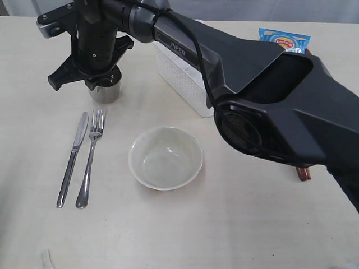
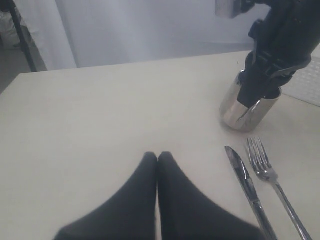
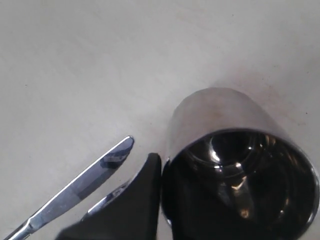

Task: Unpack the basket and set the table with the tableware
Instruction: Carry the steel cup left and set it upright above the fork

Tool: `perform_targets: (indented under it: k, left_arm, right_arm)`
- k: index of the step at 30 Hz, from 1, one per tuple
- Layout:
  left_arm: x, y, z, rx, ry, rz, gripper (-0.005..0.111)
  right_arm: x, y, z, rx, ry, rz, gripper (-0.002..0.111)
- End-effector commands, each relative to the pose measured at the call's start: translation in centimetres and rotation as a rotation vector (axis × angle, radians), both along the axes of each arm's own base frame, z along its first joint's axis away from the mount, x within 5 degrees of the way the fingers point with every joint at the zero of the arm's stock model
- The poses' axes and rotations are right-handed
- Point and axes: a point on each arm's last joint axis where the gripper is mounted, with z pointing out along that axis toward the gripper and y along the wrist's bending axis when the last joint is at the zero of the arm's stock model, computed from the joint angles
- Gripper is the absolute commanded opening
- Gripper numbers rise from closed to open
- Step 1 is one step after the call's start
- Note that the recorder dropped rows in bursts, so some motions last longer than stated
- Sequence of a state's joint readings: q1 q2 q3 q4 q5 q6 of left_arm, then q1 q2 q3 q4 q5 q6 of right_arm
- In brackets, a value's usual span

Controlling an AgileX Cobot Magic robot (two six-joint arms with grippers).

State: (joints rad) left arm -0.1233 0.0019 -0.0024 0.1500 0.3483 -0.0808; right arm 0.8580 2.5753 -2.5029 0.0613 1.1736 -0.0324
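My right gripper [image 1: 104,75] has reached across to the far left of the table [image 1: 224,235] and is shut on the rim of the shiny steel cup [image 1: 106,92], which stands upright on the tabletop. In the right wrist view one finger [image 3: 147,195] presses the outside of the cup [image 3: 225,115]; the other is lost in its dark inside. A steel knife [image 1: 72,159] and fork [image 1: 91,159] lie side by side in front of the cup. The pale bowl [image 1: 165,158] sits to their right. My left gripper [image 2: 158,156] is shut and empty, high over bare table.
The white lattice basket [image 1: 182,75] stands behind the bowl, mostly hidden by my right arm. A blue snack bag [image 1: 283,40] lies at the back right. A small reddish-brown piece [image 1: 303,174] peeks out under the arm on the right.
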Motion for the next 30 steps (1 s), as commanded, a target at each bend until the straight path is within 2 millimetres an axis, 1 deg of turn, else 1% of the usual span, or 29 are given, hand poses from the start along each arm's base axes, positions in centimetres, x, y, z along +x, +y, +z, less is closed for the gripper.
perform_targets:
  k: [1,3,5,8,9,12,16,20,23,26,29,30]
  left_arm:
    - [0.0,0.0,-0.1,0.001,0.000,-0.004,0.000]
    - [0.0,0.0,-0.1,0.001,0.000,-0.004,0.000]
    - [0.0,0.0,-0.1,0.001,0.000,-0.004,0.000]
    - [0.0,0.0,-0.1,0.001,0.000,-0.004,0.000]
    - [0.0,0.0,-0.1,0.001,0.000,-0.004,0.000]
    - [0.0,0.0,-0.1,0.001,0.000,-0.004,0.000]
    - [0.0,0.0,-0.1,0.001,0.000,-0.004,0.000]
    - [0.0,0.0,-0.1,0.001,0.000,-0.004,0.000]
    - [0.0,0.0,-0.1,0.001,0.000,-0.004,0.000]
    - [0.0,0.0,-0.1,0.001,0.000,-0.004,0.000]
    - [0.0,0.0,-0.1,0.001,0.000,-0.004,0.000]
    - [0.0,0.0,-0.1,0.001,0.000,-0.004,0.000]
  right_arm:
    - [0.5,-0.6,-0.4,-0.010,0.002,-0.007,0.000]
    - [0.6,-0.7,-0.6,-0.007,0.008,-0.005,0.000]
    - [0.6,-0.6,-0.5,0.001,0.007,-0.005,0.005]
    - [0.7,-0.5,-0.4,0.019,0.001,-0.007,0.021]
    - [0.7,-0.5,-0.4,0.023,-0.002,-0.007,0.028]
    - [0.8,-0.4,-0.3,0.031,-0.025,0.018,0.038]
    - [0.8,0.0,0.4,0.074,-0.054,0.050,0.040]
    - [0.9,0.2,1.9,0.132,-0.096,0.062,0.040]
    - [0.8,0.0,3.0,0.141,-0.118,0.068,0.040]
    - [0.4,-0.4,4.8,0.149,-0.127,0.072,0.040]
    - [-0.5,-1.3,7.4,0.135,-0.101,0.078,0.039]
    - [-0.9,-1.6,8.2,0.126,-0.089,0.083,0.037]
